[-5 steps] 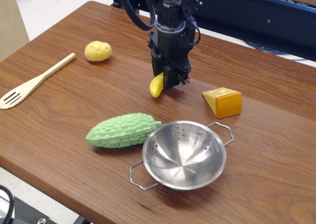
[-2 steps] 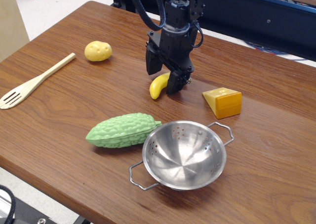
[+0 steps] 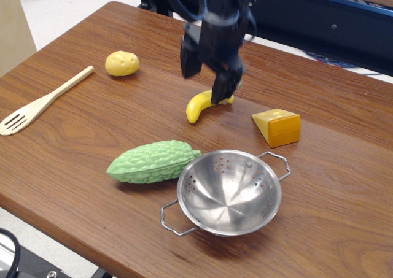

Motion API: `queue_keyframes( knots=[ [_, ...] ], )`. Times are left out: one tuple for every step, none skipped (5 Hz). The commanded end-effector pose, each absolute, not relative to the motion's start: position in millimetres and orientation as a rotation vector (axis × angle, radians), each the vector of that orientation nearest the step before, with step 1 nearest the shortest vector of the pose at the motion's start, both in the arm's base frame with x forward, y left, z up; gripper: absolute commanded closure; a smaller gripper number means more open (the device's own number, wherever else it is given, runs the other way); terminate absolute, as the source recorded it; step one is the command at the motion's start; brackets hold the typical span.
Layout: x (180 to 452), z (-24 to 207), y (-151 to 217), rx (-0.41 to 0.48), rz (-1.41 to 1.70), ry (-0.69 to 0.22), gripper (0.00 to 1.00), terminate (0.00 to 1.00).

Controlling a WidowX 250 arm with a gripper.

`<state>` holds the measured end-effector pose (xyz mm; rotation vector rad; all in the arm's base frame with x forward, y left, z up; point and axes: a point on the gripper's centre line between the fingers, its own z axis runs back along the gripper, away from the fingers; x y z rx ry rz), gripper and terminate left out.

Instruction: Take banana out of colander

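Observation:
The yellow banana (image 3: 200, 106) lies on the wooden table, behind the colander and left of the orange wedge. The shiny steel colander (image 3: 229, 191) stands empty near the front edge, its wire handles at front left and back right. My gripper (image 3: 207, 81) is open and hangs just above the banana, its fingers spread apart and holding nothing. The right fingertip hides part of the banana's middle.
A green bitter gourd (image 3: 152, 161) lies against the colander's left side. An orange wedge block (image 3: 278, 127) sits to the right of the banana. A yellow potato (image 3: 121, 63) and a wooden slotted spatula (image 3: 43, 102) lie at the left.
The gripper let go of the banana, opened, and rose. The banana now rests flat on the table.

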<state>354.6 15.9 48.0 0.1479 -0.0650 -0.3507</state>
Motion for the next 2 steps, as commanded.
queue_keyframes(
  knots=[
    [335.9, 93.7, 32.6, 0.125, -0.321, -0.165, 0.00, 0.00],
    [335.9, 93.7, 32.6, 0.125, -0.321, -0.165, 0.00, 1.00]
  ],
)
